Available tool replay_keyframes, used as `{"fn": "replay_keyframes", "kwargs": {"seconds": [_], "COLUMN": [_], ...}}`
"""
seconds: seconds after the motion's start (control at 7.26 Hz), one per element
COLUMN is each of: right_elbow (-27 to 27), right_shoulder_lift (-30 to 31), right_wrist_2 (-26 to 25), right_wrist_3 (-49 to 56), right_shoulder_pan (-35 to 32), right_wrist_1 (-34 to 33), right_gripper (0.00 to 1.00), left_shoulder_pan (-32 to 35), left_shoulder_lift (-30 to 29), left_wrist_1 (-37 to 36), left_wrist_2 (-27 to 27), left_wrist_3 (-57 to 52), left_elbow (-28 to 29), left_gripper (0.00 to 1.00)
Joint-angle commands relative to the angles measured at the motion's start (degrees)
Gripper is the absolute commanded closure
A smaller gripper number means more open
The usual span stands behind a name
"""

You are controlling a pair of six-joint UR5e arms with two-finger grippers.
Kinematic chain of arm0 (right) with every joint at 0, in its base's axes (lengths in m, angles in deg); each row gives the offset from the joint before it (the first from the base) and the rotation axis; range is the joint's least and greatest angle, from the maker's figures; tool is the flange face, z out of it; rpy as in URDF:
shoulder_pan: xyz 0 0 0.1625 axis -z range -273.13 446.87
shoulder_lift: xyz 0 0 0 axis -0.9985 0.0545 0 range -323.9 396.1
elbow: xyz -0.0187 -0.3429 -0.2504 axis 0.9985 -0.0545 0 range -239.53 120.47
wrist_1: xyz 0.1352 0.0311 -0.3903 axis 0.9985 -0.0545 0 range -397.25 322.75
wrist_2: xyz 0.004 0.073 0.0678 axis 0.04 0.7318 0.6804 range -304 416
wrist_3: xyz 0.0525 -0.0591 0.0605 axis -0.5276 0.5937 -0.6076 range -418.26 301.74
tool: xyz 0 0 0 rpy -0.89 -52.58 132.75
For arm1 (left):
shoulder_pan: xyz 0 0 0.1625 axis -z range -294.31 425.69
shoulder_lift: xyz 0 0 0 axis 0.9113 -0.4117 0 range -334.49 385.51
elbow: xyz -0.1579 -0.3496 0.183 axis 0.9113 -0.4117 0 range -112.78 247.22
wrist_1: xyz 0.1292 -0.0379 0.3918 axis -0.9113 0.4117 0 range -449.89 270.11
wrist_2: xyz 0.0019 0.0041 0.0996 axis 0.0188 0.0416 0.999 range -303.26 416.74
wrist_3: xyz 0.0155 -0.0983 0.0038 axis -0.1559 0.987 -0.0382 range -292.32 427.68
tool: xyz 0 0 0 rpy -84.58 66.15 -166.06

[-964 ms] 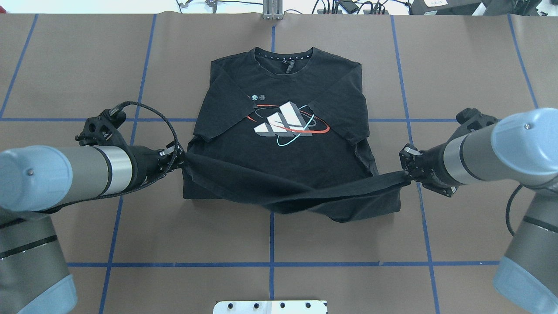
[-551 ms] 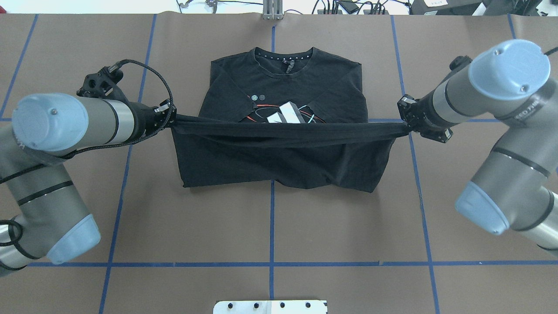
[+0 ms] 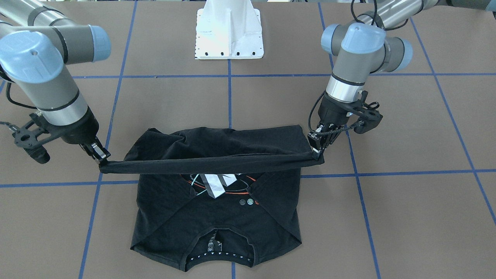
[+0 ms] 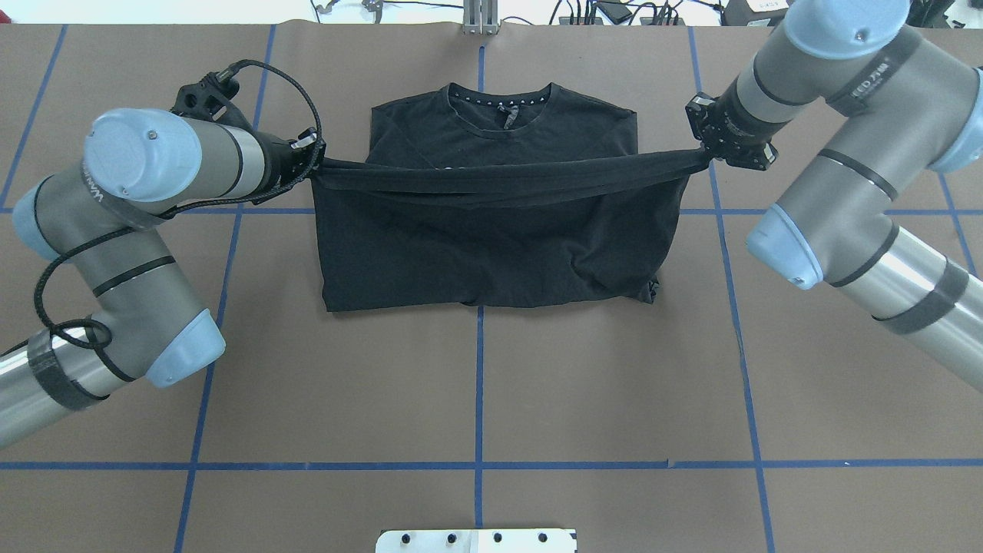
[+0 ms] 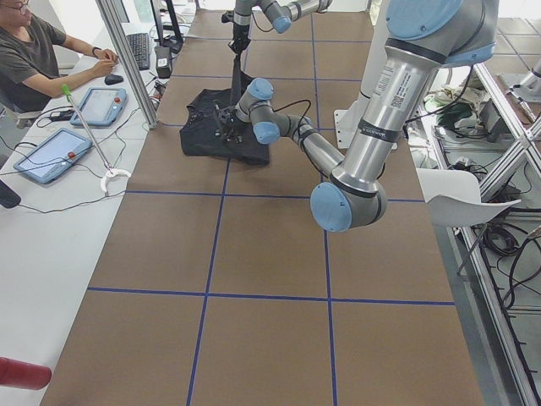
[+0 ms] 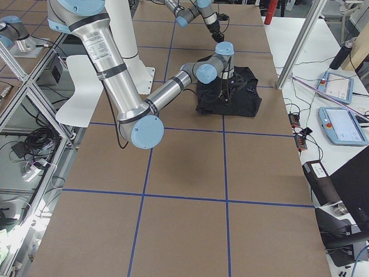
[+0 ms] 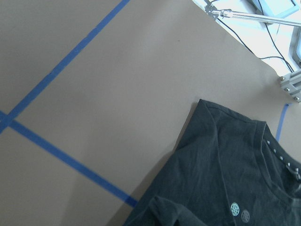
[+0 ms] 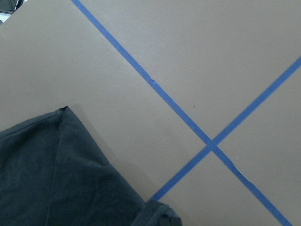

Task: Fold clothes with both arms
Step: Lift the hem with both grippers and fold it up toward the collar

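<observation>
While the black T-shirt (image 4: 491,246) lies on the brown desk (image 4: 614,384), we see its hem (image 4: 499,178) lifted and stretched taut across the chest, the left pincer (image 4: 315,163) clamped on one corner and the right pincer (image 4: 703,153) clamped on the other.

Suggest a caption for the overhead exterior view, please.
Left gripper and right gripper hold the black T-shirt hem taut over its chest.
</observation>
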Motion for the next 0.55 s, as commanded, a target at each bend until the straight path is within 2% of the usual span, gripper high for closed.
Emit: {"fn": "replay_keyframes", "kwargs": {"seconds": [0.0, 0.14, 0.28, 0.41], "right_elbow": [-15.6, -22.0, -25.3, -26.7], "right_shoulder_lift": [-9.1, -10.8, -11.3, -12.6], "right_wrist_2": [-0.8, -1.0, -2.0, -2.9], "right_wrist_3": [4.0, 4.1, 3.7, 3.6], "right_shoulder_pan": [-1.6, -1.6, -1.2, -0.9], "right_wrist_1": [5.6, 10.6, 14.4, 14.6], "right_gripper": [1.0, 1.0, 1.0, 1.0], "left_shoulder_pan": [1.9, 2.1, 2.2, 2.4], "left_shoulder_lift": [-6.5, -9.1, -9.9, -10.1], "left_wrist_1": [5.0, 7.0, 10.6, 15.0], "left_wrist_2": [0.1, 0.2, 0.3, 0.3], "left_wrist_3": [-1.9, -2.0, -2.0, -2.0], "left_elbow": [12.7, 17.2, 21.1, 24.7], "left_gripper": [1.0, 1.0, 1.0, 1.0]}}
